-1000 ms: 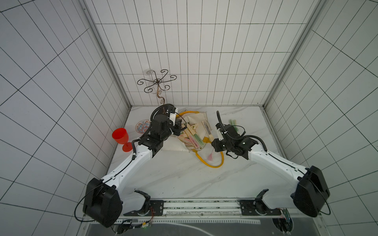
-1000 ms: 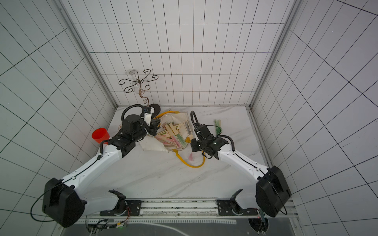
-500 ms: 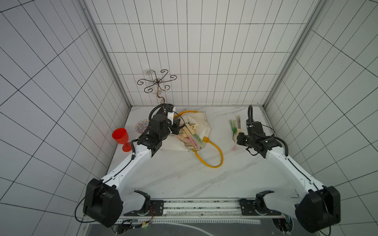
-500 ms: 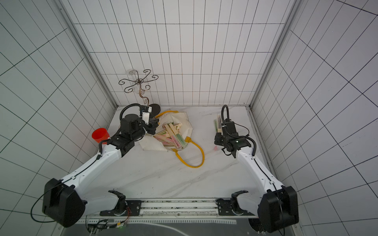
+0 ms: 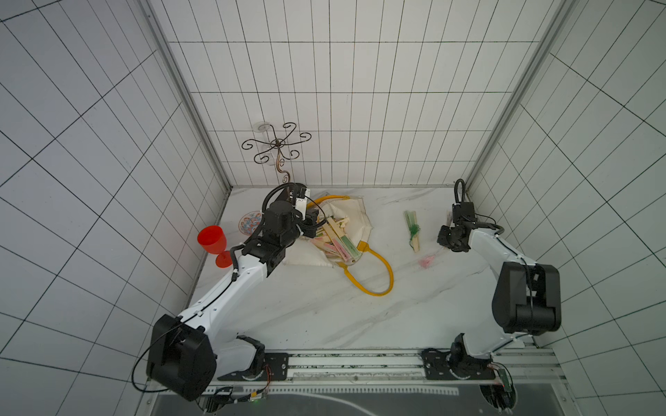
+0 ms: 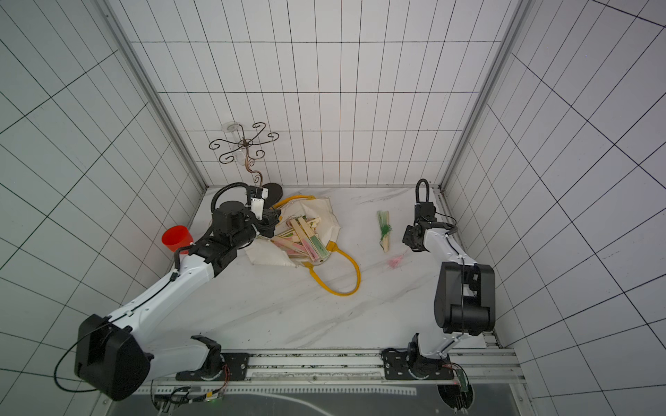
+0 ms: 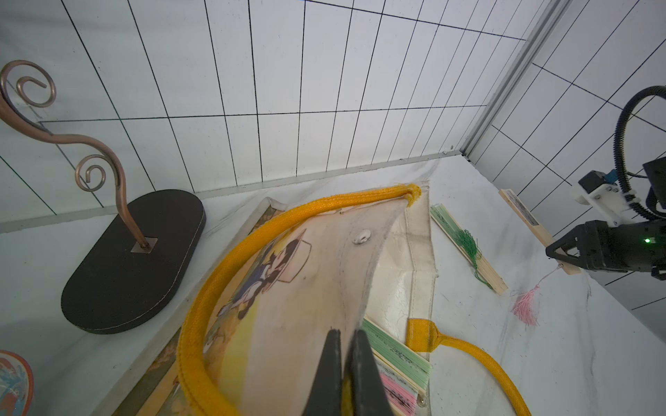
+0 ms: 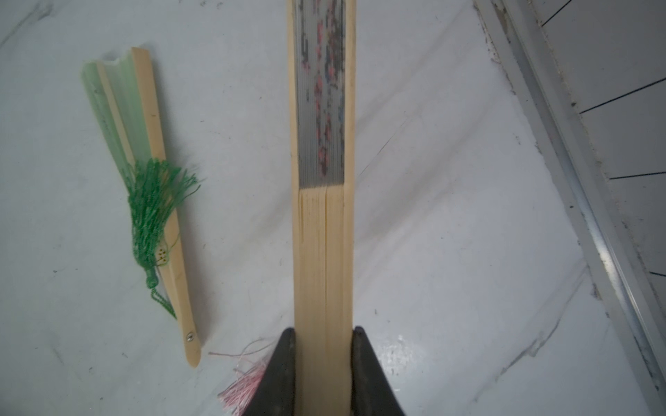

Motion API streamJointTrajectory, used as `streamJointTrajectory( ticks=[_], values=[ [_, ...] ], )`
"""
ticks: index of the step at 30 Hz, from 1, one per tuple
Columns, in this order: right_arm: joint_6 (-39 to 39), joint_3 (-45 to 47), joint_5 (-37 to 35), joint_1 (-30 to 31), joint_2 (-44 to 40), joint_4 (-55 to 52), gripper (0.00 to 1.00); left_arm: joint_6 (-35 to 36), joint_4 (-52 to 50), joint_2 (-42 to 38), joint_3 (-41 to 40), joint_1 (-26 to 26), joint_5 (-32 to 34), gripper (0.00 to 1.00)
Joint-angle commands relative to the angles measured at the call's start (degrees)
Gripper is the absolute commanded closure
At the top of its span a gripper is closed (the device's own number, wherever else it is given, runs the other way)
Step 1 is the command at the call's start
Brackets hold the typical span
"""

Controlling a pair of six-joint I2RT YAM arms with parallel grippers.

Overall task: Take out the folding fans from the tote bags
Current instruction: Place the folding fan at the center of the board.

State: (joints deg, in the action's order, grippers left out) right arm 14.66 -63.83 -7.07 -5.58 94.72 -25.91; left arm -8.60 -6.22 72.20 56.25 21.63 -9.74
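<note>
Swung away from the bag (image 5: 351, 216) since a second ago, the right hand (image 8: 322, 335) is now over the table (image 5: 324, 313), well apart from it, jaws closed on the bamboo end of a dark-printed fan (image 8: 322, 216). The bag's lifted edge is pinched tight in the left hand (image 7: 346, 333), with more fans (image 5: 338, 241) lying in its mouth just beside that hand. A green fan (image 8: 140, 144) lies flat near the right hand; a pink tassel (image 8: 241, 389) trails beneath it.
</note>
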Motion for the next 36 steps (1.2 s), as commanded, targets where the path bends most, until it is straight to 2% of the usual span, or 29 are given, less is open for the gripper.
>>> streamJointTrajectory(
  ticks=[1,6,15,20,24,31,33,36],
  values=[
    [-3.71,-6.83,2.15,-2.33,3.55,-1.17,1.0,-0.36,2.53,-0.91,0.09,-0.27,-0.76,1.0],
    [-5.54,-8.16,1.07,-3.69,7.42,-1.13,1.0,-0.34,2.53,-0.32,0.43,-0.27,-0.99,1.0],
    [-7.01,-7.58,6.89,-4.17,13.23,1.13,1.0,-1.02,2.79,0.44,0.92,-0.23,-0.98,1.0],
    [-7.27,-8.01,5.67,-4.17,16.29,1.65,0.99,-0.84,2.8,0.39,0.87,-0.27,-0.81,1.0],
    [-7.54,-8.71,5.25,-4.17,18.61,1.49,0.92,-0.58,2.64,0.57,1.12,-0.36,-0.54,1.0],
    [-6.86,-9.98,5.55,-4.17,16.59,-0.23,0.62,-0.44,2.35,0.46,1.58,-0.34,-0.46,1.0],
    [-6.25,-10.42,5.66,-4.11,14.77,-0.78,0.57,-0.41,2.32,0.49,1.58,-0.36,-0.46,1.0],
    [-4.98,-10.7,6.02,-3.92,11.96,-1.4,0.56,-0.26,2.26,0.31,1.58,-0.36,-0.46,1.0]
  ],
)
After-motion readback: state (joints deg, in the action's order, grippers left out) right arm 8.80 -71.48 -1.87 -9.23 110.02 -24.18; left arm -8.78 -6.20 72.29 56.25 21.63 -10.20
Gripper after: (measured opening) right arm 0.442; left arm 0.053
